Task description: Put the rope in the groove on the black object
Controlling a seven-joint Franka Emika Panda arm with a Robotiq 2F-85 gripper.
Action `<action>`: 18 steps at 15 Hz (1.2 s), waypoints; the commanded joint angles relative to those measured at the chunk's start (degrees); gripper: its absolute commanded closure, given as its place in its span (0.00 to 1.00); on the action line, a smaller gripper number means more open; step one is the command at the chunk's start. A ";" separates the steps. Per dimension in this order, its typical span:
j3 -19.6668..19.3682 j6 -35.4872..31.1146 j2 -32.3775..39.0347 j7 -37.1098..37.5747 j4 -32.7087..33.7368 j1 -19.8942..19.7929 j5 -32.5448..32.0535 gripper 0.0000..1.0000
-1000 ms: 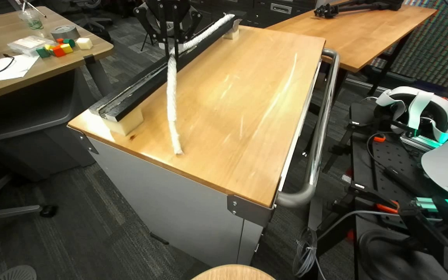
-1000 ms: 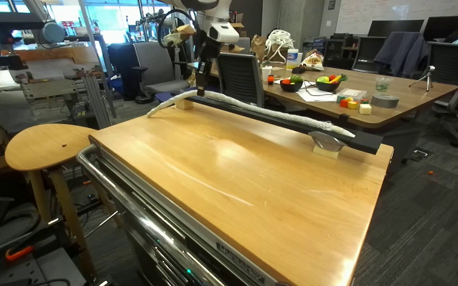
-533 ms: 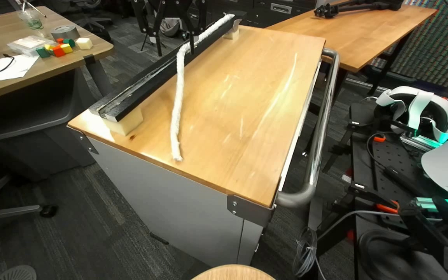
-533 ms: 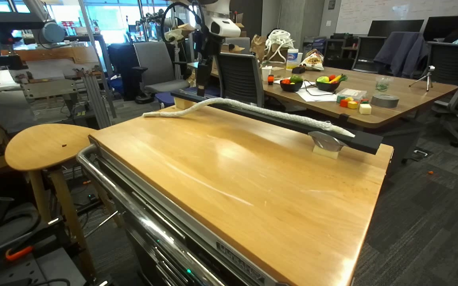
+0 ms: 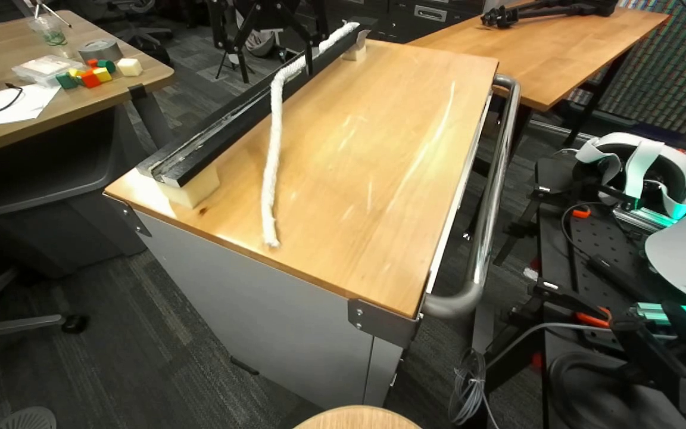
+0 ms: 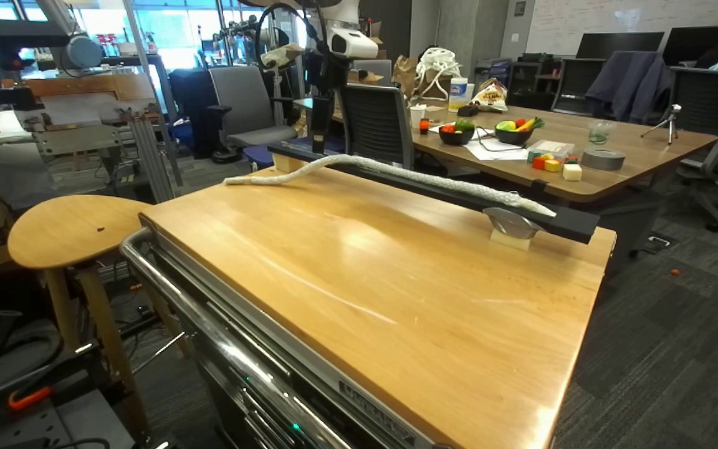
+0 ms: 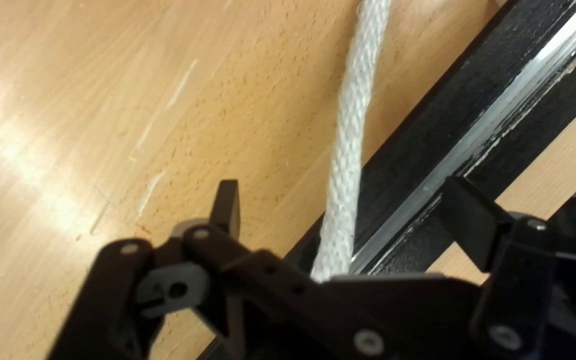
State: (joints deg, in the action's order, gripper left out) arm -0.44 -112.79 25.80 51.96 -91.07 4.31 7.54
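While the gripper [image 7: 339, 185] stands with its jaws spread wide over the black rail [image 5: 218, 142], the rope [image 5: 273, 149], in an exterior view, runs along the rail toward two o'clock; whether seated in the groove [image 7: 488, 126], I cannot tell; its near stretch slopes down onto the wooden tabletop [image 5: 367, 167], end at six o'clock.

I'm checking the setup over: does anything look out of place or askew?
Yes: the rope follows the black rail only partway, then bends off its side, its loose end on the wooden tabletop. That looks odd because a stretch of the groove lies uncovered.
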 commanded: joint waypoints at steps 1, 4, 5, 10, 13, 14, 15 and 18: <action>-0.46 0.16 0.03 -0.12 0.12 0.37 0.21 0.00; -0.67 -5.30 -1.56 1.52 -4.39 0.70 0.74 0.00; -0.50 -7.10 -2.63 1.14 -6.17 0.58 1.08 0.00; -0.20 -14.76 -10.89 -1.25 -16.89 2.49 -3.17 0.00; 1.19 -17.93 -15.76 -3.37 -22.16 4.47 -7.38 0.00; 1.82 -18.41 -16.78 -3.46 -23.15 5.19 -8.86 0.00; 2.91 -18.80 -16.84 -4.31 -23.70 5.89 -9.78 0.00; 6.02 -19.77 -13.59 -5.59 -23.45 8.12 -11.38 0.00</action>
State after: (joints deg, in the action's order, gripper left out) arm 3.53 -129.67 10.95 48.43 -112.97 10.59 -2.09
